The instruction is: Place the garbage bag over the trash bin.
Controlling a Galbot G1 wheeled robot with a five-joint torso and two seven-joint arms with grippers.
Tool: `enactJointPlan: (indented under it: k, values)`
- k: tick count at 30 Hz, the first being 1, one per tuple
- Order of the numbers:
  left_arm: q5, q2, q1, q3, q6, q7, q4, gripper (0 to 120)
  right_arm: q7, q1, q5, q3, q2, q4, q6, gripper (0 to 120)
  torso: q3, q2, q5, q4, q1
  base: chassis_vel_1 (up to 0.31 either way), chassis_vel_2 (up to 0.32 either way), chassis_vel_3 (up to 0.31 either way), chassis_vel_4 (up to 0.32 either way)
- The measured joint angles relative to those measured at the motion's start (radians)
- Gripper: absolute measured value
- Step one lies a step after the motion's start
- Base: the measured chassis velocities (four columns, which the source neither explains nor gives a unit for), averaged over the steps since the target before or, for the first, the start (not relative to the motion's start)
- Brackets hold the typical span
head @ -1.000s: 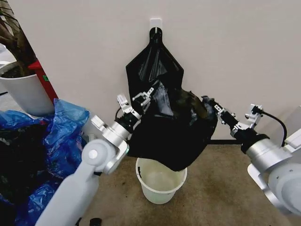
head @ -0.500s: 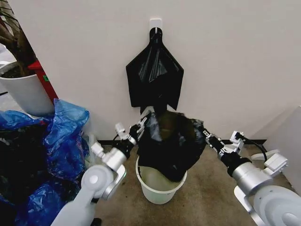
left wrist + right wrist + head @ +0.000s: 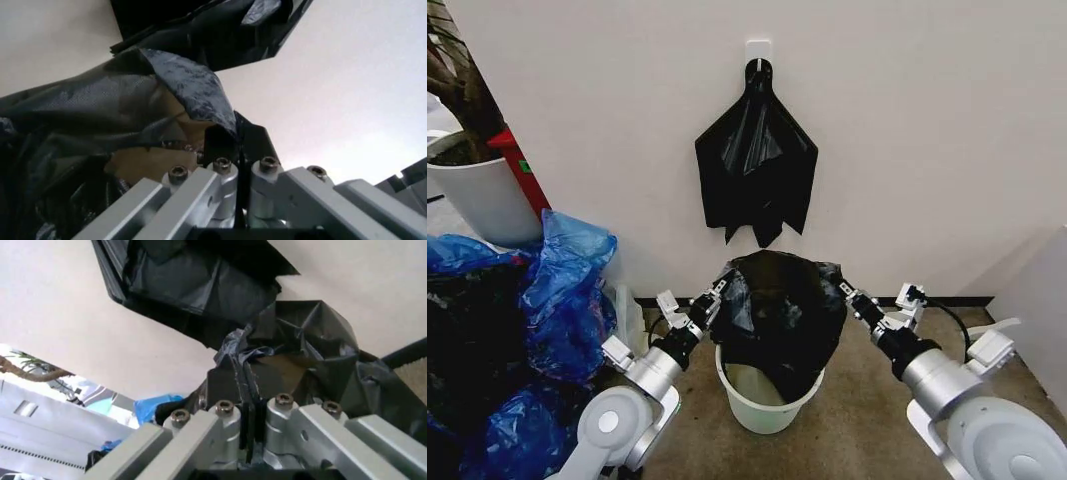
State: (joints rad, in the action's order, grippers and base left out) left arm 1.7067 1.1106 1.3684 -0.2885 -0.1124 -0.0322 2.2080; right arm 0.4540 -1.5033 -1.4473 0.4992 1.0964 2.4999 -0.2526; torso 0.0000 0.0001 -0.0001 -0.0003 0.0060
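Head view: my left fingers and right fingers pinch the bag, spread above the bin. Risk: thin film slips out, or misses the rim.

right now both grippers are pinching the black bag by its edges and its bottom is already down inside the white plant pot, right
Not quite. The left gripper and right gripper are each shut on an edge of the garbage bag, but its bottom hangs into the trash bin, the small off-white bucket between the arms. The white plant pot stands apart at far left. The head view shows this.
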Motion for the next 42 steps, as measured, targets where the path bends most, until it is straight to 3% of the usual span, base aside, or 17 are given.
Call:
enactJointPlan:
  k: [11, 18, 24, 29, 32, 36, 42]
  values:
    - [0.038, -0.02, -0.014, -0.009, 0.007, -0.057, 0.059, 0, 0.016, 0.022, 0.0, 0.041, -0.031, 0.0, 0.027, 0, 0.0, 0.0, 0.0001, 0.0, 0.0, 0.0, 0.0, 0.0, 0.0]
    - [-0.065, 0.017, 0.061, 0.006, 0.006, -0.065, -0.067, 0, -0.003, -0.072, 0.072, -0.075, 0.07, 0.0, 0.006, 0, 0.0, 0.0, -0.0001, 0.0, 0.0, 0.0, 0.0, 0.0, 0.0]
    - [-0.114, 0.018, 0.093, 0.011, 0.003, -0.055, -0.073, 0, -0.01, -0.089, 0.099, -0.107, 0.092, -0.013, 0.018, 0, 0.0, 0.0, 0.0, 0.0, 0.0, 0.0, 0.0, 0.0, 0.0]
    - [-0.11, -0.003, 0.07, 0.005, 0.002, -0.063, -0.032, 0, -0.002, -0.06, 0.115, -0.112, 0.076, -0.003, 0.033, 0, 0.0, 0.0, 0.0, 0.0, 0.0, 0.0, 0.0, 0.0, 0.0]
    - [-0.069, -0.02, 0.005, -0.004, 0.009, -0.12, 0.012, 0, 0.063, 0.03, 0.048, -0.087, 0.035, -0.001, 0.05, 0, 0.0, 0.0, 0.0002, 0.0002, 0.0, 0.0, 0.0, 0.0, 0.0]
    - [-0.059, -0.019, -0.016, -0.013, 0.019, -0.155, 0.034, 0, 0.08, 0.033, 0.034, -0.088, 0.031, -0.001, 0.052, 0, 0.0, 0.0, 0.0002, 0.0001, 0.0, 0.0, 0.0, 0.0, 0.0]
    - [-0.212, 0.017, 0.086, 0.009, 0.014, -0.09, -0.074, 0, 0.052, -0.076, 0.124, -0.159, 0.106, -0.002, 0.029, 0, 0.0, 0.0, -0.0004, -0.0003, 0.0, 0.0, 0.0, 0.0, 0.0]
